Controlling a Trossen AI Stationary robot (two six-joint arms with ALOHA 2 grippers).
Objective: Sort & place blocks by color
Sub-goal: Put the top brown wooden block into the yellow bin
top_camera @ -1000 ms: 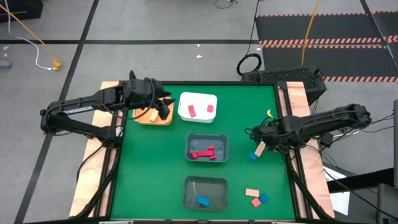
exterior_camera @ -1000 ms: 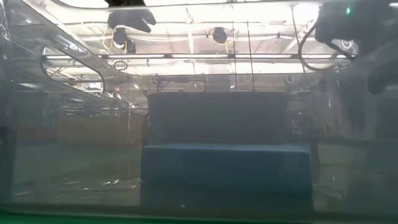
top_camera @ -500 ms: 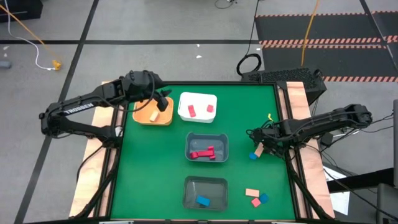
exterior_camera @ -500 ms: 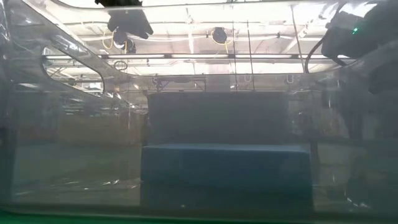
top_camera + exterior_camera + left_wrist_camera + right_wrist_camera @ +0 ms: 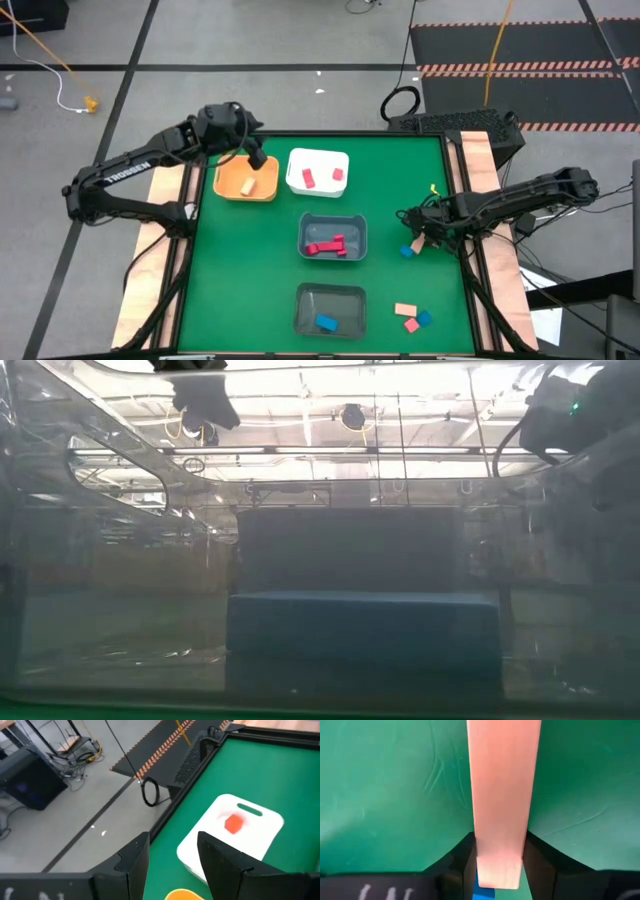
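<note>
Two hands: my right hand (image 5: 420, 240) is clamped on a tan bar (image 5: 502, 795), its long axis running straight out ahead, a blue block (image 5: 407, 250) just beneath. My left hand (image 5: 257, 160), parted and empty, hangs over the orange bin (image 5: 228, 190).

Table with green mat (image 5: 250, 270), wooden side rails showing at left and right edges. Lying directly on it:
- orange bin (image 5: 232, 188), sitting at the far left;
- white bin (image 5: 318, 160), sitting just beside it;
- grey bin (image 5: 334, 225), sitting mid-table;
- second grey bin (image 5: 333, 297), sitting at the near edge;
- blue block (image 5: 406, 251), lying near the right edge;
- salmon bar (image 5: 405, 310), pink block (image 5: 411, 325) and blue cube (image 5: 424, 318), clustering at the near right.
</note>
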